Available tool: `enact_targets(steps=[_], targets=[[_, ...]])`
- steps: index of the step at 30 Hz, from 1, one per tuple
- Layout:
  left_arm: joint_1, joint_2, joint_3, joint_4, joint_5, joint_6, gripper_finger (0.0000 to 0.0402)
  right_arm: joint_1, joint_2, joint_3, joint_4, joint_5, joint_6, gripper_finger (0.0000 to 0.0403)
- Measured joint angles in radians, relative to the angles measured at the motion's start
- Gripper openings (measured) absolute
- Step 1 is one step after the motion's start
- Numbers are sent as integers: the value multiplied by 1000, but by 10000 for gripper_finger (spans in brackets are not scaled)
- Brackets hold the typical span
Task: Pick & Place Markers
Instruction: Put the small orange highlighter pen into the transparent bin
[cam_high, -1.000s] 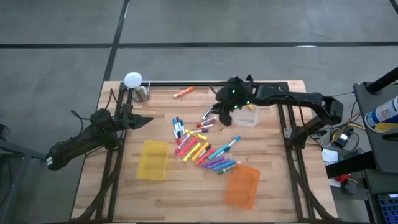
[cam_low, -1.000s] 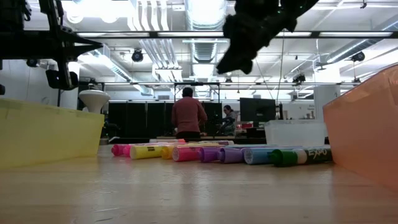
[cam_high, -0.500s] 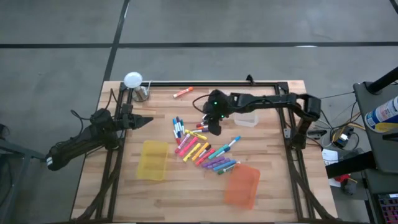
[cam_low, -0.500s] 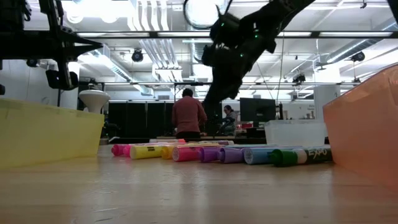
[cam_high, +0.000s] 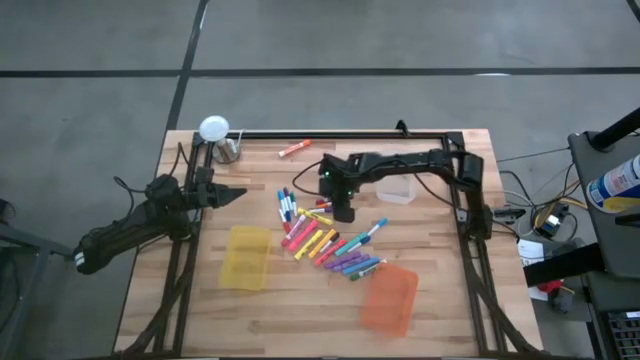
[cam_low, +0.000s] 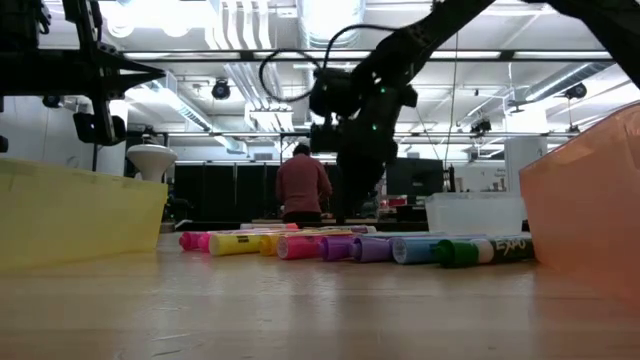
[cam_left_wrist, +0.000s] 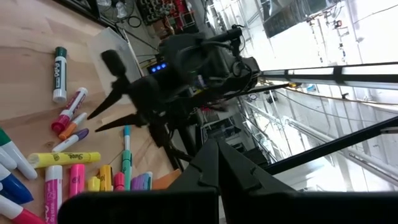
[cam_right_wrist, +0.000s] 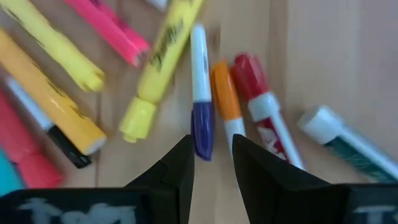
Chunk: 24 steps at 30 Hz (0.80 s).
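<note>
Several markers (cam_high: 322, 236) in pink, yellow, blue, purple, orange and teal lie flat and scattered on the wooden table's middle. The low view shows them as a row (cam_low: 350, 246). My right gripper (cam_high: 343, 212) hangs open over the heap's far side, pointing steeply down. In its wrist view (cam_right_wrist: 211, 163) the fingertips stand on either side of the purple-capped end of a white marker (cam_right_wrist: 200, 93), beside an orange marker (cam_right_wrist: 225, 99) and a red one (cam_right_wrist: 261, 102). My left gripper (cam_high: 238, 194) waits shut at the table's left, held level.
A yellow bin (cam_high: 246, 257) lies near the left of the heap, an orange bin (cam_high: 390, 297) at the near right, a clear bin (cam_high: 397, 188) under my right arm. One orange marker (cam_high: 293, 149) lies alone at the far edge, near a metal cup (cam_high: 229, 150).
My right gripper has come down from above the clear bin toward the table's left and near side, tipping more steeply downward, and now hangs low over the markers. The markers have not moved.
</note>
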Motion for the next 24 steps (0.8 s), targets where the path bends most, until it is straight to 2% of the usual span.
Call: enact_targets(steps=[9, 15, 18, 24], targets=[[0, 0, 0, 1, 3, -8, 0, 0, 65, 49, -63, 123, -1, 102], [0, 0, 0, 2, 3, -11, 0, 0, 66, 35, -51, 129, -5, 100], [0, 0, 0, 1, 0, -4, 0, 0, 76, 35, -59, 129, -3, 84], [0, 0, 0, 2, 0, -3, 0, 0, 77, 50, -89, 121, 67, 24]])
